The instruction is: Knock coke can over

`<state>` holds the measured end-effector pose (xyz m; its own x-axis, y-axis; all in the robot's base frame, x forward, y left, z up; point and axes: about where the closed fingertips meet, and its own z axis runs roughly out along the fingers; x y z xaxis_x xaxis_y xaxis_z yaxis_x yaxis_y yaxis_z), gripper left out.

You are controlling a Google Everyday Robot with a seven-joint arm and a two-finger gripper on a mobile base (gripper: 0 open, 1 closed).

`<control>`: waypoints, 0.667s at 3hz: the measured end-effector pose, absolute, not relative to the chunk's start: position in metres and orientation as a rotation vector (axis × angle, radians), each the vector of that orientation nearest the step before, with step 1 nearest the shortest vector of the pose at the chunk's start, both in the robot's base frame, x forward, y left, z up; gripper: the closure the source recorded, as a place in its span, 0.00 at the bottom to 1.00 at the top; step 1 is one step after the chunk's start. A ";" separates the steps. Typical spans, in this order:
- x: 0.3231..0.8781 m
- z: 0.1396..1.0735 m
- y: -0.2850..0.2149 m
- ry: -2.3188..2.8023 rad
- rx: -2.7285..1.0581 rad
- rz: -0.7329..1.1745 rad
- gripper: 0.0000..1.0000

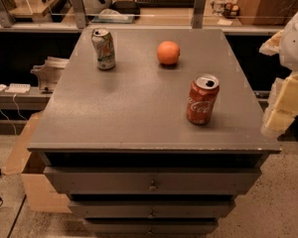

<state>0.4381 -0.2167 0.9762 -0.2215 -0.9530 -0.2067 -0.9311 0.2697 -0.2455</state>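
Red coke can (pixel 202 99) near cabinet's (pixel 139 123) right edge, jaws beyond.

coke can (pixel 202 99) | red, white script, silver top | upright | front-right of table (pixel 134 118) | gripper (pixel 282 112) at right edge, apart

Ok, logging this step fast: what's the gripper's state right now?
Gripper: off the table's right edge, apart from the coke can; fully open.
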 end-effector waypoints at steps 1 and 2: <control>0.438 0.976 -0.217 2.232 -1.725 -0.098 0.00; 0.441 0.976 -0.214 2.211 -1.717 -0.078 0.00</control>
<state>0.4409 -0.2144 0.9762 -0.2120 -0.9496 -0.2310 -0.9310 0.2681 -0.2478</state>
